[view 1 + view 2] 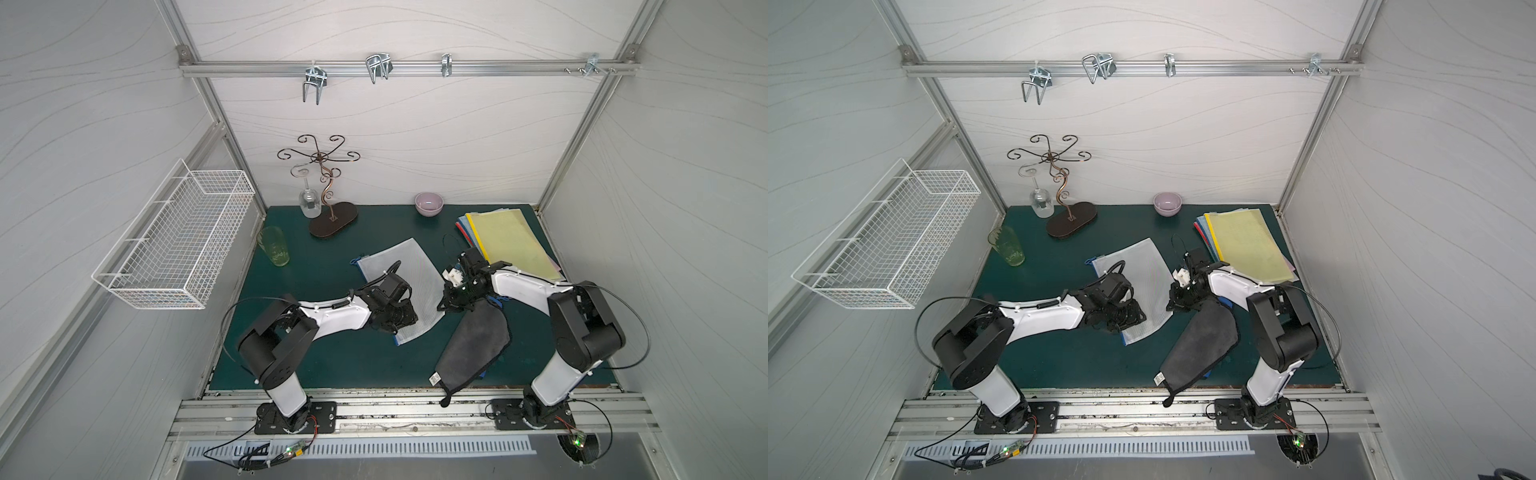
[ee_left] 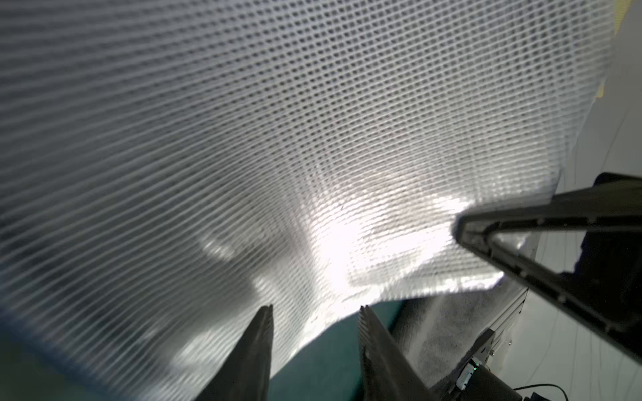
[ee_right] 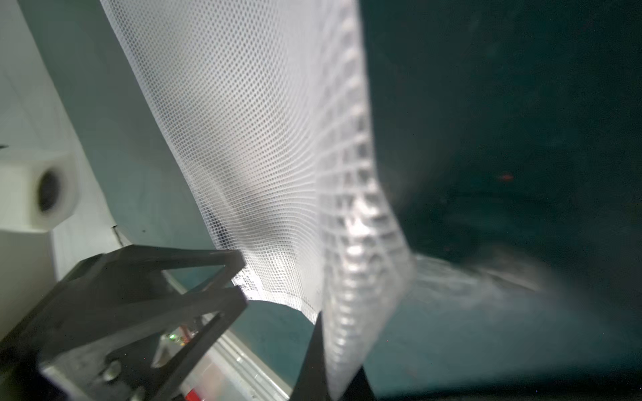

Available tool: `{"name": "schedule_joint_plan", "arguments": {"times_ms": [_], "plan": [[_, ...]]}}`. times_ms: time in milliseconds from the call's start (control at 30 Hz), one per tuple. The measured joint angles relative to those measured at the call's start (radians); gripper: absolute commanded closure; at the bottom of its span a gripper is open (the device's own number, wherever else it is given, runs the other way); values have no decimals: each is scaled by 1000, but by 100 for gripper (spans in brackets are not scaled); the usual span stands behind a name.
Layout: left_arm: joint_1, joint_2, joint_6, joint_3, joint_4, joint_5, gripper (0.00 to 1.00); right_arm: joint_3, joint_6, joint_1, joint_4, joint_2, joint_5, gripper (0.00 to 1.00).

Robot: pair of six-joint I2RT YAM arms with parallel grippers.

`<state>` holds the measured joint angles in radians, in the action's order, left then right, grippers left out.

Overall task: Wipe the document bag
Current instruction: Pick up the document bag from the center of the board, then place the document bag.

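1. Right gripper [image 1: 445, 306] is clamped on the right edge of the mesh document bag [image 1: 409, 266], and that edge curls up off the green mat [image 1: 332, 357].
2. Left gripper [image 1: 403, 322], jaws parted, sits over the bag's near corner.
3. Grey cloth [image 1: 473, 345] lies on the mat just beside the bag, partly beneath the right gripper.
4. Farther back are the yellow folders [image 1: 511, 241], bowl [image 1: 429, 203], glass rack [image 1: 332, 220] and green cup [image 1: 274, 245].
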<state>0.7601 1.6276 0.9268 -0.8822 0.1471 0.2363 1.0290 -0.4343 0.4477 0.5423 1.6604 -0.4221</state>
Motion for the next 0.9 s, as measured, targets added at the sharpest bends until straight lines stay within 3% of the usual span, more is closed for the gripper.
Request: {"name": "schedule_joint_plan", "arguments": {"times_ms": [167,333,633,900], "plan": [[0,-159,-38,-3,61,-31,56,95,53,-145,122,-120,244,100],[0,-203,-56,-3,92,-42,56,132,95,-309,157,-174,426,100],[0,-202,-61,2,115,-39,56,463,234,-479,206,136,519,100],[0,-202,-63,14,126,-37,57,698,373,-517,284,349,612,100]]}}
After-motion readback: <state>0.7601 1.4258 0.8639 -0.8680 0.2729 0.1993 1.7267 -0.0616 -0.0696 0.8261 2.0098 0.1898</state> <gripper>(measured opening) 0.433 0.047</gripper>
